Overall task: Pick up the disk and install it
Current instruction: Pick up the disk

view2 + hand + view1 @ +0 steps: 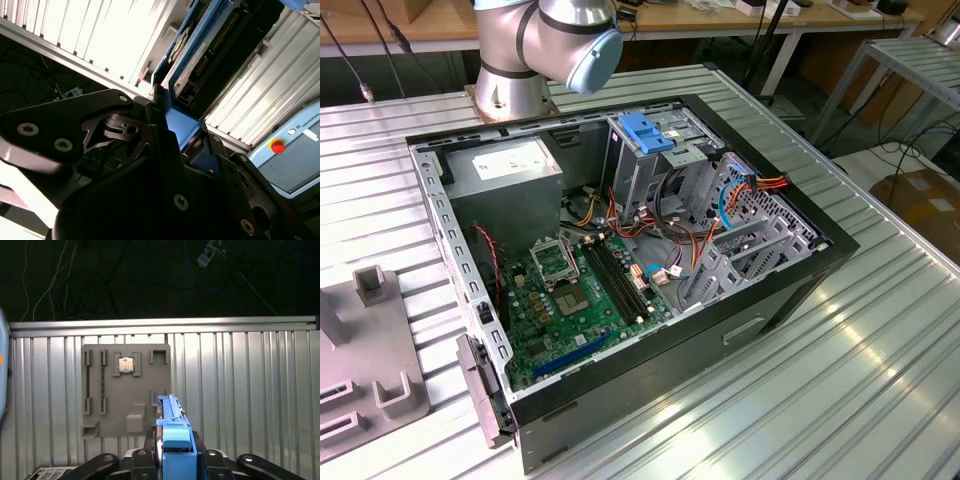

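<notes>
Already the first half looks done: in the first wrist view the tool [175,462] is pinching the disk [172,437], with its dark fingers [142,461] pressed against either side. The disk hangs edge-on above the ribbed table [240,390], touching nothing else. The second wrist view shows the same grip from the side, with the blue rails [180,127] caught between the jaws and the disk's labelled face reaching away from them. What is left, as I judge it, is the whole install, since the disk is in the air and not in any bay. Below the tool in the first wrist view lies a grey holder plate [145,352] with several pockets. One pocket holds a square chip [126,365] and two long slots each hold a thin green strip [102,382], perhaps a memory stick; the other pockets look bare. In the exterior view the open computer case [750,330] lies on its side in the middle of the frame. It holds a grey power supply box [505,175] at the upper left, a green circuit board [570,300] on its floor, a metal cage [640,175] topped by a blue latch [648,130] at the upper middle, and a tangle of cables [720,205] toward the exterior view's right. Whether the cage has a free bay I cannot tell.
</notes>
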You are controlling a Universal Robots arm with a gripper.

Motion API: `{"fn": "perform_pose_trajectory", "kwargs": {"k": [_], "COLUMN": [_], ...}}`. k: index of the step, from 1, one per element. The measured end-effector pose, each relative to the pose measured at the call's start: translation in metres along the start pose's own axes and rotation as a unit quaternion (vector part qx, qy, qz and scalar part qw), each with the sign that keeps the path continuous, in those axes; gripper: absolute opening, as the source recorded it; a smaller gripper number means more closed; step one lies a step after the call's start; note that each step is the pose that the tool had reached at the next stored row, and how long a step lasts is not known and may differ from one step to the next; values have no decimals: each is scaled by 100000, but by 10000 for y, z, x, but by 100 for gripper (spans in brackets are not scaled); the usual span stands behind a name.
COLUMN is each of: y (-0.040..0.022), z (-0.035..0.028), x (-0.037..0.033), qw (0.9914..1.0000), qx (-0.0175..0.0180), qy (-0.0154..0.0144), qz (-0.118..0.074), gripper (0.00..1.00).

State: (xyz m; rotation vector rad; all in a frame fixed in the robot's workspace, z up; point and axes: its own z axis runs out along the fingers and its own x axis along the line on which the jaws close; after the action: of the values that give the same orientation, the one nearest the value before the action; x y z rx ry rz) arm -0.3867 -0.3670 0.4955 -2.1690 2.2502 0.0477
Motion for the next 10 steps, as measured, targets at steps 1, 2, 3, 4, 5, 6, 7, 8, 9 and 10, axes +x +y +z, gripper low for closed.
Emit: {"fn": "perform_pose_trajectory", "kwargs": {"k": [1,2,3,4,5,6,7,8,9,10], "y": [-24,-40,-55,-65,-75,-102,-123,-141,-156,-178], "z": [0,0,0,0,0,0,-1,-1,-1,-1], "x": [-1,-1,-2,-2,-3,-4,-5,-5,-6,-7], "qw": [100000,100000,100000,100000,100000,100000,100000,100000,100000,100000], "qx": [3,6,1,2,2,3,2,2,-1,1], "qy": [0,-3,0,-1,-1,-1,-1,-1,3,0], "qz": [-1,-1,0,0,-1,1,-1,1,-1,-2], "gripper": [37,37,37,37,37,37,37,37,37,37]}}
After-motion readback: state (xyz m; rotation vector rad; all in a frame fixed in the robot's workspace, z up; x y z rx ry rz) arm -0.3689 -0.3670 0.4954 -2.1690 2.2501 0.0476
